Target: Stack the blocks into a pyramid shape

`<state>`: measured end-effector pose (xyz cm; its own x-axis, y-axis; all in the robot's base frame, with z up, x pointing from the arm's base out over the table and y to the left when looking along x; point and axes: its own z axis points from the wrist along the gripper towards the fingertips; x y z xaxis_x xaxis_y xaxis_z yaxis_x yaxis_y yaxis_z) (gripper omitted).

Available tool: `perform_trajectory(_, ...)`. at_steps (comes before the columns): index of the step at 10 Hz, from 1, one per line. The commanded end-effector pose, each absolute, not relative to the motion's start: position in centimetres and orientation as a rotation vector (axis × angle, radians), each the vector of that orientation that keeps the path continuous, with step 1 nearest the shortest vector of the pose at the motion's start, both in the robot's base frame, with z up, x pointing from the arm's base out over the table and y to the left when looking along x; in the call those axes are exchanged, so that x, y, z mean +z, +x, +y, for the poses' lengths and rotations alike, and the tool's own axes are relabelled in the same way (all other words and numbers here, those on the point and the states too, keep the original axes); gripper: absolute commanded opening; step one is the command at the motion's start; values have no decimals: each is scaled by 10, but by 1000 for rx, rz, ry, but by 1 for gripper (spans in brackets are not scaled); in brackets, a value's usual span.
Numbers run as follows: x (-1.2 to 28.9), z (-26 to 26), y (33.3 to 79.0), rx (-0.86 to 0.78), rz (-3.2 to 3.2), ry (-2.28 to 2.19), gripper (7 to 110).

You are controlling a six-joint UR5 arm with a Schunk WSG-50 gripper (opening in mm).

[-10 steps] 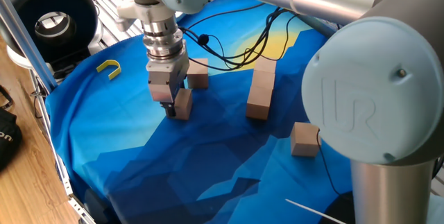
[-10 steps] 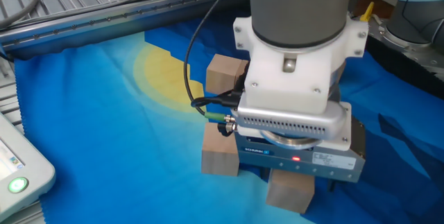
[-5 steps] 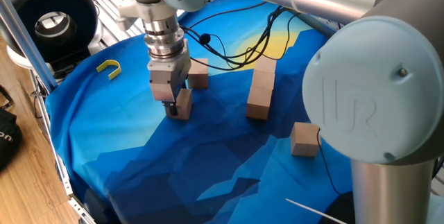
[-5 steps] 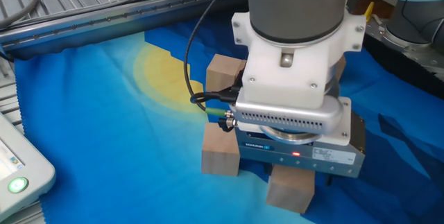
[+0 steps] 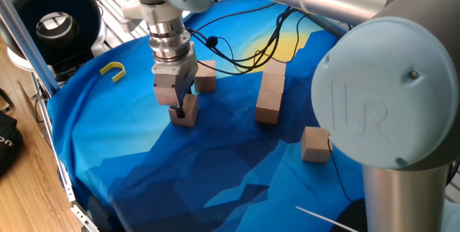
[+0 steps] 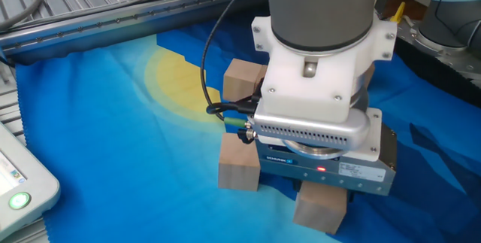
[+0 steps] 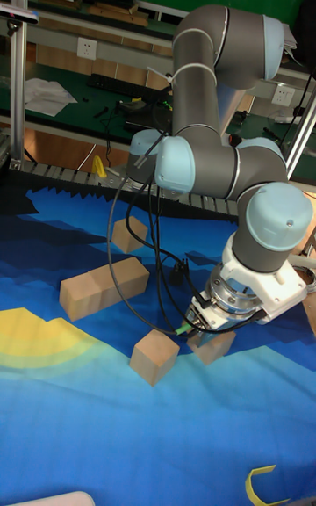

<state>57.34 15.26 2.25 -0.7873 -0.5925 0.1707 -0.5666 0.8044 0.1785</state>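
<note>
In one fixed view the claw (image 5: 180, 107) is gripping a wooden cube (image 5: 185, 110), closed on its sides, just above the blue cloth (image 5: 144, 153). The other fixed view is showing that cube (image 6: 319, 208) beneath the claw, beside another cube (image 6: 239, 169). Next likely calls for carrying it toward the row of cubes (image 7: 104, 286).

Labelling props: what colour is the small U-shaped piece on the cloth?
Yellow. The U-shaped piece shows best in one fixed view, near the cloth's edge.
</note>
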Motion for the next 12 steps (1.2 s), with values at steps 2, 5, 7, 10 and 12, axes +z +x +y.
perform_trajectory(2, 25, 153, 578, -168, -2811, 851, 44)
perform_trajectory(5, 37, 160, 583, -270, -2840, 902, 7)
perform_trajectory(7, 50, 159, 577, -329, -2841, 911, 7)
perform_trajectory(10, 80, 138, 574, -316, -2845, 903, 7)
perform_trajectory(12, 89, 129, 581, -196, -2901, 842, 7)
